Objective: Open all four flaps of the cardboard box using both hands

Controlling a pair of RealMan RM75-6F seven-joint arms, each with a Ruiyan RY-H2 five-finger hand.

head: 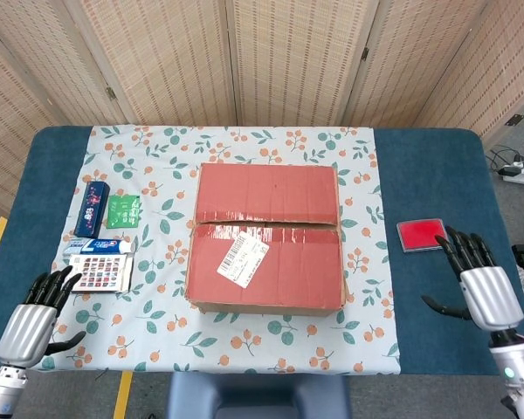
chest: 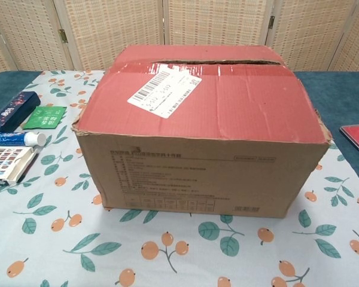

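A cardboard box [head: 266, 236] with a red taped top sits mid-table, both top flaps folded flat and meeting at a centre seam; a white shipping label [head: 242, 261] is stuck on the near flap. In the chest view the box [chest: 200, 128] fills the frame and a thin gap shows along the seam. My left hand [head: 33, 316] hovers at the table's near-left corner, fingers spread, holding nothing. My right hand [head: 476, 279] is at the near right, fingers spread and empty, well clear of the box. Neither hand appears in the chest view.
Left of the box lie a dark blue case [head: 91, 209], a green packet [head: 122, 210], a toothpaste tube [head: 99, 247] and a colourful flat box [head: 101, 272]. A red pad [head: 421, 234] lies right of the box, just beyond my right hand's fingertips. Wicker screens stand behind the table.
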